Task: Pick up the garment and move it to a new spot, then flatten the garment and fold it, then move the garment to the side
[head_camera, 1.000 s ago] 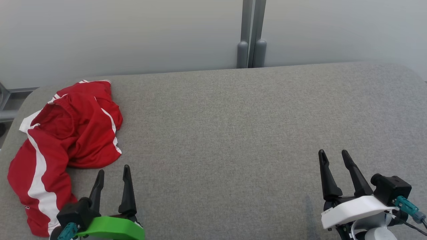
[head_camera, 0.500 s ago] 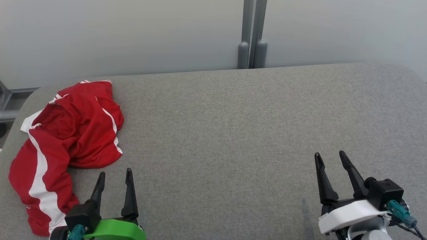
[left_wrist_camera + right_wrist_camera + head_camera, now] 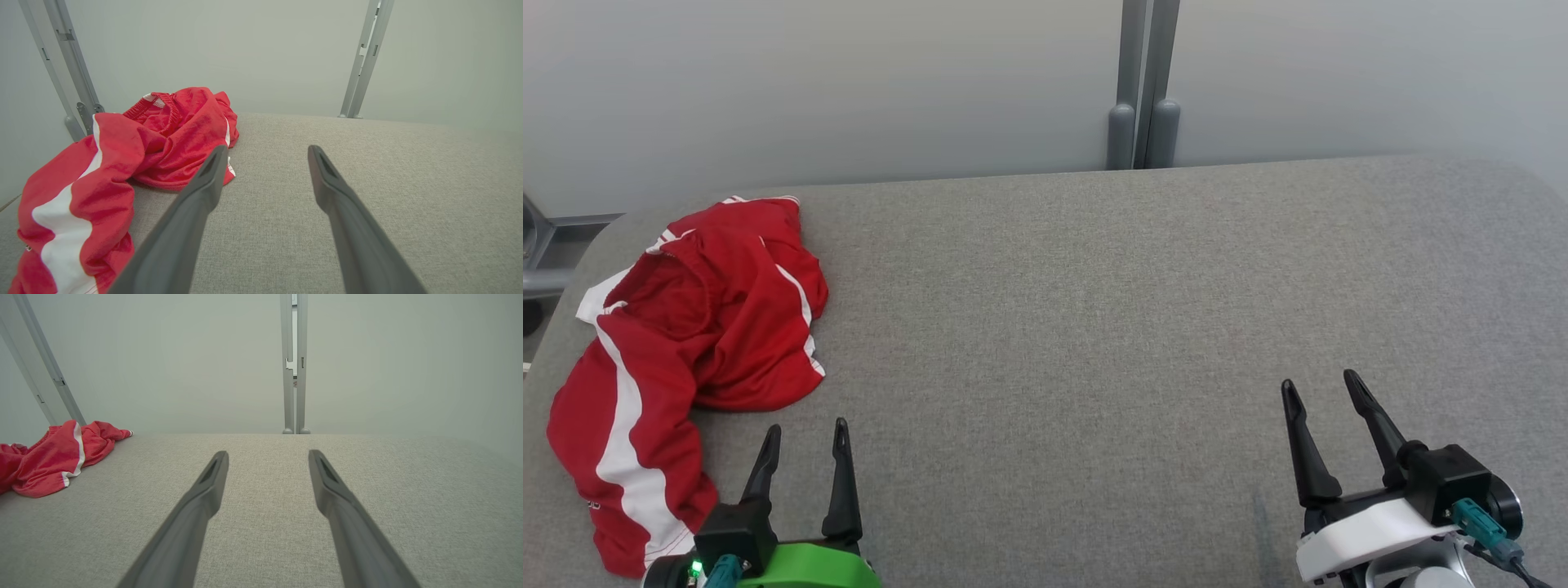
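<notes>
**Grey table, crumpled garment at its left end, both grippers empty**

Grey woven fabric covers the table [image 3: 1094, 310], which runs wide beneath a pale wall [image 3: 849, 82] with a grey post [image 3: 1141, 82] standing at the middle of the far edge. The garment [image 3: 686, 327], red with white side stripes, lies crumpled at the table's left end, and nothing touches it. Its long axis runs from the far edge, where an elastic waistband is bunched up, down toward the near left corner, where one striped leg trails close to the front.

The left gripper [image 3: 805, 427] hovers low at the near side with its fingers spread apart and nothing between them. The garment lies ahead of it and to its left, and the trailing leg is just beside its left finger. The right gripper [image 3: 1319, 381] is also spread wide and empty. It sits well apart from the cloth, over bare table on the right.

The task has not begun, since the garment has not been lifted. The left arm is clearly the nearer one. A reach forward and to the left would probably meet the bunched middle first. The open centre of the table offers room for a new spot.
</notes>
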Tool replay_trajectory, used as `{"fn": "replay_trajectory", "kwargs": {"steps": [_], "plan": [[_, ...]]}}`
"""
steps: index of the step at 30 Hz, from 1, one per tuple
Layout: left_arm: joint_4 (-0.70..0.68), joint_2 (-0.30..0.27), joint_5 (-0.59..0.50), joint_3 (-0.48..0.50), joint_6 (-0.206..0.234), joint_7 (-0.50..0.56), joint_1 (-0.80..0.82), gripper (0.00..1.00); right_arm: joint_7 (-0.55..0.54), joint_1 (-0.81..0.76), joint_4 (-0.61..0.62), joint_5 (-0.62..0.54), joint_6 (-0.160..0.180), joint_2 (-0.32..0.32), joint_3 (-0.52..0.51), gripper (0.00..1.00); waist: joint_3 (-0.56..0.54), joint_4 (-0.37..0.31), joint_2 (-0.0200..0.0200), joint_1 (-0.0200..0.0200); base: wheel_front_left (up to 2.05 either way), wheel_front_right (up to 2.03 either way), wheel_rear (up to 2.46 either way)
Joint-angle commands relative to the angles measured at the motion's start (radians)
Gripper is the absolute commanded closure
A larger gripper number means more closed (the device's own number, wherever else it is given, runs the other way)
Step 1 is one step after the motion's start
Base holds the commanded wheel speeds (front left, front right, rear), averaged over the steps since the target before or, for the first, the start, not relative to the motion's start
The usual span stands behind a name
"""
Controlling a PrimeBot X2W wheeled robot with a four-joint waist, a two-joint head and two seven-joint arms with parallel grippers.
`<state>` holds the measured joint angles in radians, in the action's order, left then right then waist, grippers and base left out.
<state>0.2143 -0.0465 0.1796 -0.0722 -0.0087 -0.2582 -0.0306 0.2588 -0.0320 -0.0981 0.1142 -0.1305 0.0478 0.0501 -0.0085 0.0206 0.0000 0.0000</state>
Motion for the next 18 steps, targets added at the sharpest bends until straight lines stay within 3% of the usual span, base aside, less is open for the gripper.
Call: {"fn": "replay_trajectory", "kwargs": {"steps": [1,18], "plan": [[0.002,-0.007,-0.018,0.0,0.006,-0.01,-0.012,0.0,0.01,-0.01,-0.001,-0.016,0.0,0.005,0.003,0.0,0.0,0.0,0.0,0.0,0.0,0.0,0.0],[0.015,-0.007,0.013,0.0,-0.001,-0.007,-0.005,0.0,0.008,-0.003,-0.023,0.016,0.0,0.004,-0.005,0.0,-0.002,-0.001,0.0,0.0,0.0,0.0,0.0]]}}
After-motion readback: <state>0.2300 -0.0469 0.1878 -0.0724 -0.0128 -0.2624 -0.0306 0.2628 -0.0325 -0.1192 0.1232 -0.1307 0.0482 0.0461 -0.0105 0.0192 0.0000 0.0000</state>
